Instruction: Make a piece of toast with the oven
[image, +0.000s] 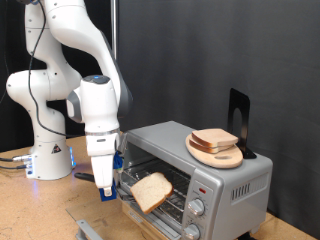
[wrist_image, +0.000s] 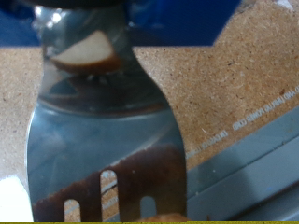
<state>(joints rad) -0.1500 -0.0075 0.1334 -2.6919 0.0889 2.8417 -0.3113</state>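
While gripping: end effector (image: 104, 186) clamped on spatula (wrist_image: 103, 140), lower centre of the frame.
Toast (image: 151, 190): at open oven (image: 215, 160) front.
Plate (image: 215, 154): on the oven top, with two leftover slices (image: 214, 140).

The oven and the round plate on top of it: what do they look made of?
The oven: seemingly painted or brushed metal, silver-grey with a dull sheen, and a wire rack inside. The plate: probably light wood, pale tan and matte; grain is too small to see.

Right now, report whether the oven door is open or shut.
Open: the oven shows its wire rack, with the piece of toast at its mouth.
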